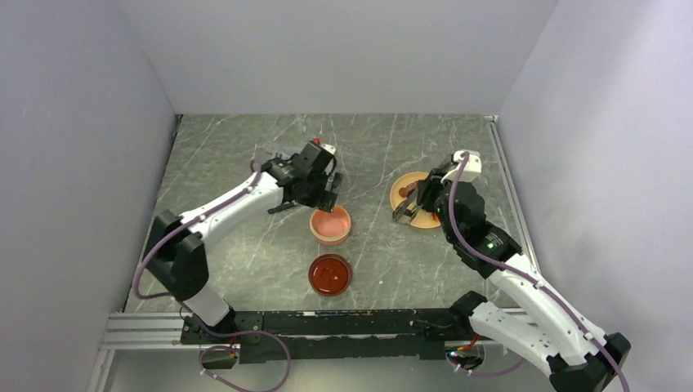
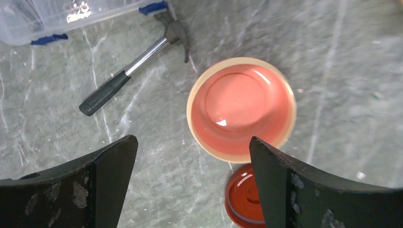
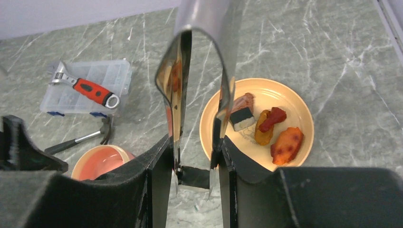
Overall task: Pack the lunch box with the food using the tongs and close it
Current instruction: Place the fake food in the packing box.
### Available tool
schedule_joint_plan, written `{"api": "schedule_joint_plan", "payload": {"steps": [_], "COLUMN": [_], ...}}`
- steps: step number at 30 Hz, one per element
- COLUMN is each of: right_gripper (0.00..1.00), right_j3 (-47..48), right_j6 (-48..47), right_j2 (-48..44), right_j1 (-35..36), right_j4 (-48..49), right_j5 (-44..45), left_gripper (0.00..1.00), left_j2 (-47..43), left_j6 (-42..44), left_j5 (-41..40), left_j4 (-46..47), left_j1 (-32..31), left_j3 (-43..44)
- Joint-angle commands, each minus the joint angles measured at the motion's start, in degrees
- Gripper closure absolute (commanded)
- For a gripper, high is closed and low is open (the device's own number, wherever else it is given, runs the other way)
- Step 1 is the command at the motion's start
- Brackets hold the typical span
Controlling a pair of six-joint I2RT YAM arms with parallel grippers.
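Grey metal tongs [image 3: 173,85] sit clenched in the right claw [image 3: 195,156] near a yellow plate [image 3: 285,95]. Left claw [image 2: 190,140] hangs released above the salmon-pink tub [image 2: 240,107].

Top camera looks down from high behind; wrist cameras sit close, angled downward. All share the lunch box [image 1: 330,225].

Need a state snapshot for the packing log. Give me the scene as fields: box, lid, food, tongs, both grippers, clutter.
lunch box: open, empty, on the table
lid: off, flat on the table, between the lunch box and the arm bases
food: several small pieces, all on the plate
tongs: gripped by the right gripper, beside the plate
left gripper: open, empty, above the lunch box
clutter: hammer, clear case
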Motion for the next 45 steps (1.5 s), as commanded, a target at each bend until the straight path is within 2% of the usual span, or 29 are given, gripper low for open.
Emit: {"api": "schedule_joint_plan", "payload": {"steps": [1,6,10,12,20,27,37,45], "right_gripper": [0.76,0.76,0.76,0.76,0.76,0.76,0.75,0.67], "right_j3": [4.53,6.66,9.21,10.88,21.58,27.02,30.97,31.83], "right_j6": [1.27,2.24,3.18,1.9,0.13,2.91,7.0,7.52], "right_j2": [2.49,7.87,16.0,20.5,37.04,45.88,52.31,55.02], "right_j1": [4.85,14.25,23.12,26.74,31.16,31.76,32.07,32.07], "right_j4": [7.85,11.63,15.96,19.2,21.54,18.4,12.31,11.5], "right_j5": [5.23,15.44,25.76,30.04,34.44,36.0,37.53,38.14], "left_gripper": [0.06,0.06,0.06,0.07,0.06,0.07,0.07,0.06], "left_j2": [-6.59,-6.85,-8.88,-10.03,-12.29,-12.49,-12.41,-11.75], "left_j6": [4.24,5.23,6.57,5.71,6.54,6.43,6.18,6.15], "left_j5": [9.58,15.04,11.22,11.75,10.12,11.32,13.27,13.52], "left_j4": [0.23,0.51,6.72,6.08,6.88,6.51,6.4,6.14], "left_j1": [4.35,17.25,22.86,26.11,26.95,27.54,28.77,29.34], "left_j3": [3.43,5.68,0.19,-1.04,-2.77,-2.61,-2.49,-2.24]}}
